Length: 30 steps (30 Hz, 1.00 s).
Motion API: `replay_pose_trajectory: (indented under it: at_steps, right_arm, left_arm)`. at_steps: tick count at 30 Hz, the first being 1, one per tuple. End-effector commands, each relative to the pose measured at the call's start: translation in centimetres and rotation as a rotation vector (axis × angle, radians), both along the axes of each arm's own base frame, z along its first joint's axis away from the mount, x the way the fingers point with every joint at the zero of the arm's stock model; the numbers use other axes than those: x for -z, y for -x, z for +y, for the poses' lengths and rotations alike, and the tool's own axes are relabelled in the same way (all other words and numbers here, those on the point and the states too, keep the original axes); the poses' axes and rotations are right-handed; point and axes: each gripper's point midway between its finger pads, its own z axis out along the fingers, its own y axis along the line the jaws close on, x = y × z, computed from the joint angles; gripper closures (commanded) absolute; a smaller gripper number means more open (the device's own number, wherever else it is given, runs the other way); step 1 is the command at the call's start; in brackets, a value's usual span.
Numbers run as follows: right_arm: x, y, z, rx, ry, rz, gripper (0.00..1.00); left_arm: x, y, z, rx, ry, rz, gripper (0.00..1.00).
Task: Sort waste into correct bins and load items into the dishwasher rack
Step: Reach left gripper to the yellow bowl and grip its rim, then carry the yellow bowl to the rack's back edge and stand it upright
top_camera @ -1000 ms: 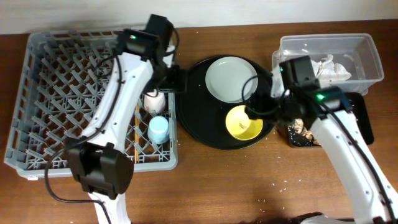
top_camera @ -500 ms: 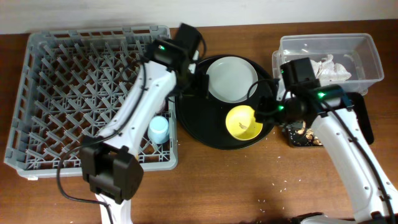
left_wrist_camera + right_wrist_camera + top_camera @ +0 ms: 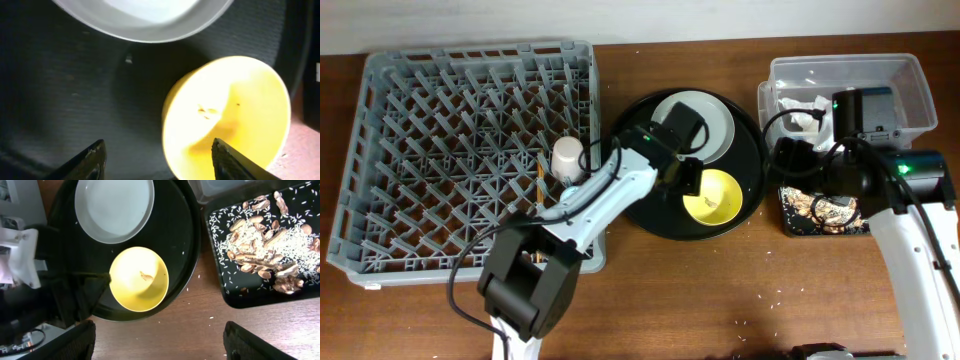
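Observation:
The yellow bowl (image 3: 720, 198) sits on the large round black tray beside the pale plate (image 3: 708, 118). My left gripper (image 3: 692, 178) is open and straddles the bowl's left rim; in the left wrist view (image 3: 160, 161) one finger is over the bowl (image 3: 235, 105), the other outside it. My right gripper (image 3: 792, 158) is open and empty between the round tray and the bins; in the right wrist view (image 3: 160, 345) it hangs over bare wood. The pink cup (image 3: 568, 157) stands in the grey rack (image 3: 420, 120). The light-blue cup is hidden under my left arm.
The clear tub (image 3: 912, 90) holds white napkins (image 3: 798, 106). The shallow black tray (image 3: 300, 287) holds brown scraps and rice (image 3: 265, 240). The round black tray (image 3: 645, 205) lies mid-table. An orange stick (image 3: 538, 180) lies in the rack. Rice grains dot the wood.
My left arm swung from the rack's right edge across the round tray to the yellow bowl. My right gripper drew back right from the bowl toward the bins.

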Motion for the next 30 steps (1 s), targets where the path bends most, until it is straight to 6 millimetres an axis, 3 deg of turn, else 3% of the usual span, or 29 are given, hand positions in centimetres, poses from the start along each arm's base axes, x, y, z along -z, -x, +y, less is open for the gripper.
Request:
replay_pose_trajectory:
  at_steps: [1, 6, 8, 16, 23, 27, 30]
  right_arm:
    - [-0.2, 0.0, -0.3, -0.001, 0.016, -0.002, 0.17]
    - [0.0, 0.4, -0.3, -0.004, 0.018, 0.014, 0.18]
    - [0.0, 0.4, -0.3, -0.004, 0.018, 0.014, 0.17]
    - [0.0, 0.3, -0.3, -0.004, 0.018, 0.011, 0.17]
    - [0.0, 0.3, -0.3, -0.003, 0.018, 0.010, 0.17]
    - [0.0, 0.3, -0.5, 0.002, 0.029, 0.011, 0.17]
    - [0.0, 0.3, -0.8, 0.008, 0.041, 0.011, 0.17]
  left_arm:
    - [1.3, 1.0, -0.8, -0.010, -0.016, 0.018, 0.34]
    - [3.9, 1.3, -1.0, -0.051, -0.046, 0.062, 0.34]
    - [5.0, 1.4, -0.9, -0.052, -0.060, 0.077, 0.39]
    - [5.7, 1.3, -0.9, -0.052, -0.064, 0.081, 0.82]
    - [5.7, 1.3, -0.9, -0.051, -0.064, 0.083, 0.99]
    - [3.8, 1.2, -1.0, -0.026, -0.054, 0.074, 0.99]
    - [-1.5, -0.4, 0.0, 0.050, -0.047, -0.017, 1.00]
